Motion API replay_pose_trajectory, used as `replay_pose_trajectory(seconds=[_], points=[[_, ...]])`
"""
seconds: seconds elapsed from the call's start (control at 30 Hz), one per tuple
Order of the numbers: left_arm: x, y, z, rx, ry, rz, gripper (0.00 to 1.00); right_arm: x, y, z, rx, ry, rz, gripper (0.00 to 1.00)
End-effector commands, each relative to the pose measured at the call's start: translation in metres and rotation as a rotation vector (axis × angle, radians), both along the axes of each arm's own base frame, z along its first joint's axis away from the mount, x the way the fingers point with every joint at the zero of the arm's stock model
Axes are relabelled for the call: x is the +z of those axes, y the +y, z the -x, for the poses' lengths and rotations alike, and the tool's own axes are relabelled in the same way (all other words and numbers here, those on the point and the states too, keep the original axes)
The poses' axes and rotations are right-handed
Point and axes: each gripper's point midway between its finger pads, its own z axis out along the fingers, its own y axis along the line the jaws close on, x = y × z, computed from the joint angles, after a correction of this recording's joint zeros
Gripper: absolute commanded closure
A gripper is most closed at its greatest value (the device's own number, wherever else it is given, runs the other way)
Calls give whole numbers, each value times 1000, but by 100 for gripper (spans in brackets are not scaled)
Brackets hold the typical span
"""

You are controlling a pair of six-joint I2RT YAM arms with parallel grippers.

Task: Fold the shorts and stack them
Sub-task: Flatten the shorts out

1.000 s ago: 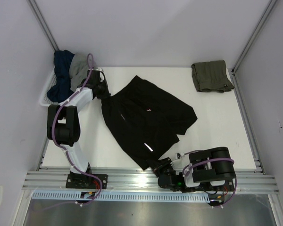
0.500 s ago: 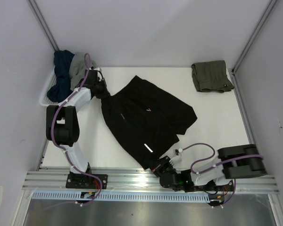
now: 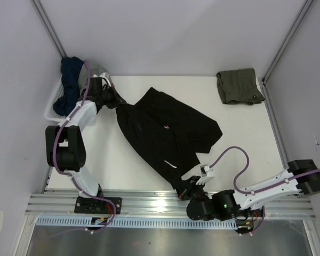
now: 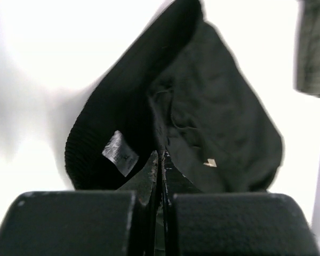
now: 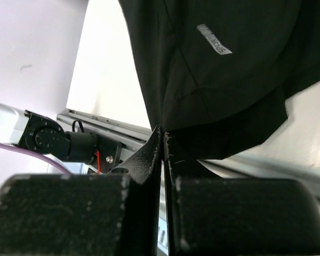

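The black shorts (image 3: 170, 128) with small white marks are stretched diagonally across the white table, part lifted. My left gripper (image 3: 119, 101) is shut on their far left waistband corner; in the left wrist view the cloth (image 4: 218, 122) and a white label (image 4: 120, 153) hang from the pinched fingertips (image 4: 161, 156). My right gripper (image 3: 184, 186) is shut on the near hem corner at the table's front edge. The right wrist view shows the hem clamped between the fingers (image 5: 162, 132), the shorts (image 5: 213, 69) above. The olive-green shorts (image 3: 239, 85) lie folded at the far right corner.
A white basket (image 3: 52, 106) at the far left holds dark blue and grey clothes (image 3: 72, 77), just behind my left arm. A metal rail (image 3: 149, 205) runs along the near edge below the right gripper. Walls close in both sides.
The right gripper has shut on the near hem corner and its arm has swung out to the right. The left gripper rose, stretching the black shorts narrower.
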Motion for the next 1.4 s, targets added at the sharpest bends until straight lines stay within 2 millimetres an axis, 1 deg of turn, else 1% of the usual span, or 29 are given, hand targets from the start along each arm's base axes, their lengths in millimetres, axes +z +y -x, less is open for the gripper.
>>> replay_pose_trajectory(seconds=[0.0,0.03,0.1,0.13,0.17,0.23,0.27,0.3,0.33,0.4,0.43,0.47,0.5,0.53,0.57,0.6,0.63,0.7,0.77,0.8,0.83,0.97,1.1,1.13,1.17,1.23,1.27,1.3,1.37], points=[[70,6,0,3,-153,107,100,24,-28,-17,-22,-222,186,100],[75,10,1,8,-160,118,100,32,-30,-15,-9,-224,158,100],[89,13,8,2,-178,157,100,33,-34,-13,14,-242,169,100],[89,15,12,7,-174,171,100,35,-38,-12,24,-242,157,100],[101,16,16,4,-200,178,100,38,-38,-9,42,-248,153,100],[113,19,22,7,-219,203,100,46,-41,-8,65,-282,167,100],[115,21,25,11,-222,213,100,55,-44,-7,71,-291,147,100],[130,25,28,15,-265,221,100,63,-44,-6,78,-300,135,100],[135,22,33,6,-267,254,100,70,-46,-7,93,-341,176,100],[147,24,39,2,-295,275,100,90,-45,-5,120,-352,132,100],[162,22,46,-5,-325,281,100,95,-46,-4,143,-390,169,100],[169,21,50,-8,-340,281,100,108,-45,-2,170,-394,144,100],[174,23,54,-3,-349,282,100,113,-45,-1,185,-409,159,100],[187,22,62,-4,-381,283,100,118,-45,-1,196,-417,165,100],[193,23,65,-3,-397,279,100,132,-46,-1,202,-421,156,100],[193,26,70,11,-396,279,100,130,-51,-2,215,-434,201,100],[202,28,76,25,-421,267,100,134,-52,-3,223,-441,213,100],[196,33,83,56,-403,253,100,143,-61,-5,245,-445,229,100],[193,35,91,78,-407,239,100,146,-68,-9,252,-430,221,100],[183,37,94,94,-386,240,100,146,-73,-12,257,-430,239,100],[180,38,97,110,-383,244,100,152,-82,-19,242,-426,216,100],[166,47,111,179,-386,255,100,169,-91,-22,292,-446,191,100],[185,52,127,223,-467,254,100,180,-95,-27,304,-478,264,100],[188,54,130,232,-481,253,100,190,-96,-27,309,-489,255,100],[192,54,132,237,-494,252,100,194,-96,-31,295,-499,271,100],[209,54,139,247,-535,248,100,207,-100,-38,278,-527,300,100],[211,54,141,249,-534,249,100,205,-95,-41,284,-532,349,100],[219,54,143,244,-552,248,100,206,-98,-53,241,-524,388,100],[227,52,146,241,-554,249,100,203,-81,-58,295,-519,437,100]])
